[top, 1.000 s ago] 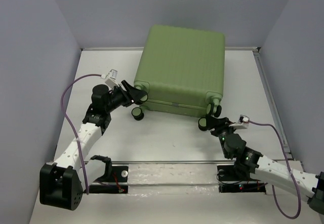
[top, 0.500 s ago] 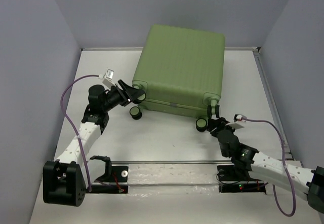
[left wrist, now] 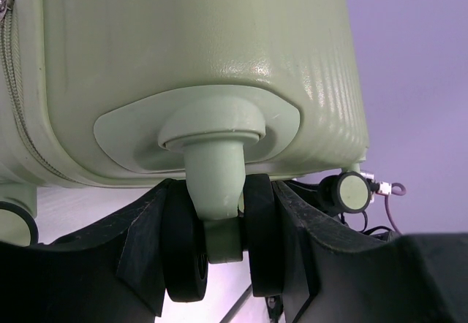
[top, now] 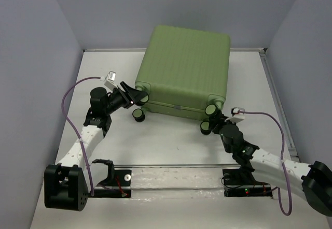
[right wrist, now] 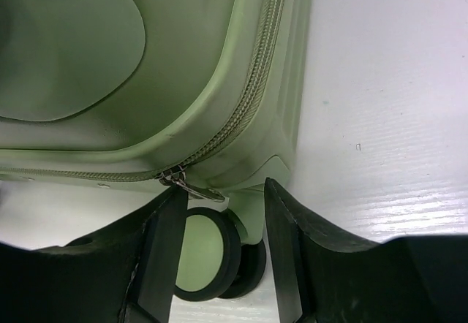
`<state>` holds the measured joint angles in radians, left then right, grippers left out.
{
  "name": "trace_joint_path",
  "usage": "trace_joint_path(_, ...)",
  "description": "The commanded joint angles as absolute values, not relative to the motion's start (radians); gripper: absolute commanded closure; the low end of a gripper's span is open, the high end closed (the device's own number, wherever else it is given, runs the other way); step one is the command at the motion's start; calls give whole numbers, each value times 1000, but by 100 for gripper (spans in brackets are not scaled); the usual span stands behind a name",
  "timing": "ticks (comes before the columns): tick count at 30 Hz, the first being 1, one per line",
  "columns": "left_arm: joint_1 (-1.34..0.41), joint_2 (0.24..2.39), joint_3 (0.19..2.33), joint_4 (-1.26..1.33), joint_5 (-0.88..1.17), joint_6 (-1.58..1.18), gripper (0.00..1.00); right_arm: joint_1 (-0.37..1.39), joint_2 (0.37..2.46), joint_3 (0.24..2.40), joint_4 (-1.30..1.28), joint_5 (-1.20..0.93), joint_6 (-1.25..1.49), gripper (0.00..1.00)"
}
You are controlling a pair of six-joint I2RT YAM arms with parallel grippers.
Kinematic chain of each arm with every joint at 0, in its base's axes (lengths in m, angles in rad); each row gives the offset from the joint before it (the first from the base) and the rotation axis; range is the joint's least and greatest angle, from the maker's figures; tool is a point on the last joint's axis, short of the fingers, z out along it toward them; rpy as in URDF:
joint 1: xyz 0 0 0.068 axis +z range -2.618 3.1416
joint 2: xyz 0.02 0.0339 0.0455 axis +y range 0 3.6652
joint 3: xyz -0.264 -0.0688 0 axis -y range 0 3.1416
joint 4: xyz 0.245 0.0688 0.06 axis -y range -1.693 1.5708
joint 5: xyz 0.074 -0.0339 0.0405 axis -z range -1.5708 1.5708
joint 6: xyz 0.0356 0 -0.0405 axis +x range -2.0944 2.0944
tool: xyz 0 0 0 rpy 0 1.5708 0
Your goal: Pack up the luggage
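Since luggage [top: 184, 71] is bulky, stiff, slick-shelled (probably heavy), wheels offer best hold: left fingers [left wrist: 139, 250] pinch caster [left wrist: 219, 242]; right fingers [right wrist: 157, 257] spread wide astride second caster [right wrist: 205, 253], not gripping.

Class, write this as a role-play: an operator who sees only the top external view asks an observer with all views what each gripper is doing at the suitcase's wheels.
Operator: Is the left gripper actually gripping anything?
Observer: Yes. Its fingers press both sides of a twin black caster under the suitcase.
Operator: And the right gripper?
Observer: Its fingers straddle another wheel, just below the zipper pull. I cannot confirm contact.
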<state>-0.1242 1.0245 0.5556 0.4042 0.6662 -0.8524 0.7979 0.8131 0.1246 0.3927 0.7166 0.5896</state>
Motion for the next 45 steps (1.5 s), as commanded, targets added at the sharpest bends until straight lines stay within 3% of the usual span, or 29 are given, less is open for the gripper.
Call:
trace_joint_path(1,-124,974,574,592,736,-836,94,788,786,176,543,641,491,48)
trace_joint_path(9,-124,973,571,592,735,-835,94,788,744,163,548,640,465,54)
trace_joint_path(18,-133,973,563,594,729,-836,94,788,834,187,667,618,426,72)
trace_joint_path(25,-156,973,557,594,716,-838,94,788,858,146,814,614,385,93)
trace_joint_path(31,-189,971,560,598,684,-845,94,788,888,121,909,543,385,93)
trace_joint_path(33,-212,969,566,604,664,-851,94,798,974,143,937,493,410,93)
trace_joint_path(40,-322,969,594,634,606,-890,94,1185,1475,455,1046,652,288,93)
trace_joint_path(45,-321,971,609,663,640,-946,94,1238,1649,612,1065,527,311,93)
